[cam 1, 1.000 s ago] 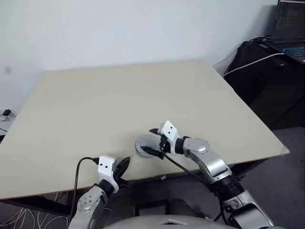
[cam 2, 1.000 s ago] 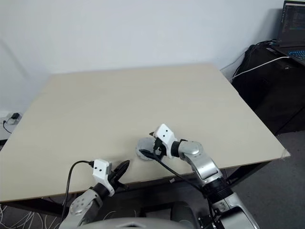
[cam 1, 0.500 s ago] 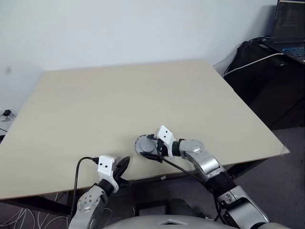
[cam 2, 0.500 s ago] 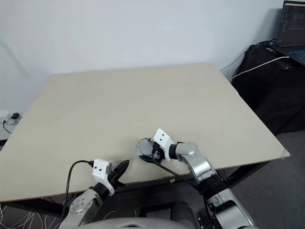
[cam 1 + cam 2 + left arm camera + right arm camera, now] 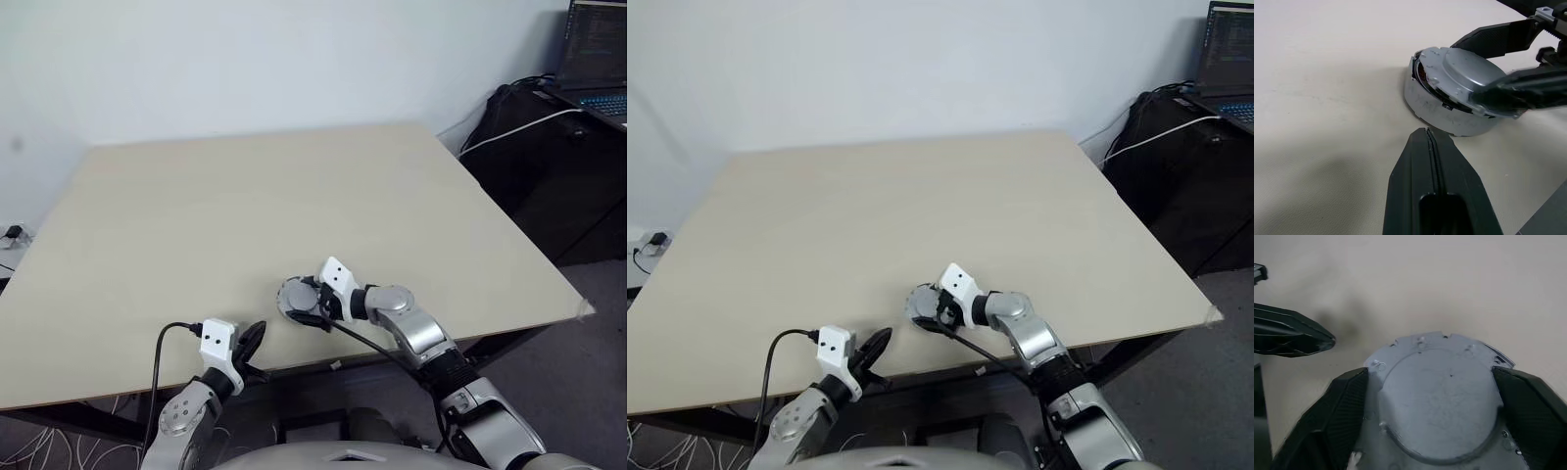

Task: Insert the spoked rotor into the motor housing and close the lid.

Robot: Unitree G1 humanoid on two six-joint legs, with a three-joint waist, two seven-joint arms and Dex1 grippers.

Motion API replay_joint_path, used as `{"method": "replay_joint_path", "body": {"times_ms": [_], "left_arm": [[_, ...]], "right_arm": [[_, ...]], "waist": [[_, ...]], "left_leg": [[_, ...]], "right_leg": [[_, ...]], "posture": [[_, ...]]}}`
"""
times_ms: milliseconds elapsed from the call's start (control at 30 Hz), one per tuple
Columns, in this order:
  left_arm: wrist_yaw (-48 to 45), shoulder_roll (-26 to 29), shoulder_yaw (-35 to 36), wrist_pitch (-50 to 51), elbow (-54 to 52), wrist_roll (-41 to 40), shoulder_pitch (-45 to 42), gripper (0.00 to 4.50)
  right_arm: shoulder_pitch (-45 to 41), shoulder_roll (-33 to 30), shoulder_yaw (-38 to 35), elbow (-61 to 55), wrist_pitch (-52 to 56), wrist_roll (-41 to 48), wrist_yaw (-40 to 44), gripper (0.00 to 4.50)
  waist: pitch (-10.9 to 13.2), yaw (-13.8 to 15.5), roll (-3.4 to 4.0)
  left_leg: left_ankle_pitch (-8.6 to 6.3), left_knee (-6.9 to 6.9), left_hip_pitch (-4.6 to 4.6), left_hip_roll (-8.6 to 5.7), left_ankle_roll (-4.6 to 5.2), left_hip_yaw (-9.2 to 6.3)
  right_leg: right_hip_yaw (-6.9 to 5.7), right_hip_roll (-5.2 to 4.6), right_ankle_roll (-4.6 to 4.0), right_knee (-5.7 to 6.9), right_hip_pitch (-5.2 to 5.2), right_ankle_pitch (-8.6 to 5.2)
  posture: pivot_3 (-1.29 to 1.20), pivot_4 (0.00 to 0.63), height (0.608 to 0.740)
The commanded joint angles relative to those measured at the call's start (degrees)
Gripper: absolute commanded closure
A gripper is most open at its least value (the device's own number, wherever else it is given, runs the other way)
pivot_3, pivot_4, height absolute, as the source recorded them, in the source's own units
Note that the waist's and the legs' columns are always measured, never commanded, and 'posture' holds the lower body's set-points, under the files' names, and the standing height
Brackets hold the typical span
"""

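The wide pale beige wooden table carries 1 assembly near its front edge. The right arm's black 2-fingered gripper, the right gripper, reaches over that edge, its fingers spread wide, 1 on each side of the assembly and lying against the lid's rim; whether they grip or only bracket it I cannot tell. The left arm's black 2-fingered gripper, the left gripper, hangs just in front of the assembly with its fingers pressed flat together, holding nothing and touching nothing.

The short, thick, silver-grey round motor housing stands flat on the table. On top sits the smooth silver-grey round lid, slightly askew: along 1 side a dark gap shows a trace of copper-coloured windings. The spoked rotor I judge to be inside already.

The stack looks like solid metal, so probably dense for its size, rigid and slick. I would take the lid by opposite points of its rim, as the right fingers stand, and press it down level; a tilted push could jam it. The housing may slide, so the left gripper could brace its wall.
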Motion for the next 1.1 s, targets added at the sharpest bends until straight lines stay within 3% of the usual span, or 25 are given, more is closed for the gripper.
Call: {"method": "replay_joint_path", "body": {"times_ms": [33,233,1100], "left_arm": [[-0.24,-0.19,0.21,-1.38,-1.68,-0.32,-0.43,4.5],[-0.32,-0.2,0.18,-1.39,-1.6,-0.38,-0.43,4.5],[-0.44,-0.7,-0.11,-1.62,-2.11,-0.77,-0.44,4.5]], "right_arm": [[-1.05,0.43,-1.78,-0.94,-0.1,0.49,-0.62,1.22],[-0.44,1.69,-3.56,-2.86,3.37,1.73,-2.55,1.22],[1.22,4.61,1.0,-5.0,9.24,-4.58,-10.23,1.22]], "waist": [[0.0,0.0,0.0],[0.0,-0.01,0.01],[-0.1,-0.28,0.12]], "left_leg": [[0.0,0.0,0.0,0.0,0.0,0.0],[0.0,0.0,0.0,0.0,-0.01,0.0],[0.0,0.0,0.17,0.0,-0.01,0.0]], "right_leg": [[0.0,0.0,0.0,0.0,0.0,0.0],[0.0,0.0,0.0,0.01,0.0,0.0],[0.01,0.01,-0.04,0.02,0.16,-0.04]], "posture": [[0.0,0.0,0.74],[0.0,0.0,0.74],[0.0,0.0,0.74]]}}
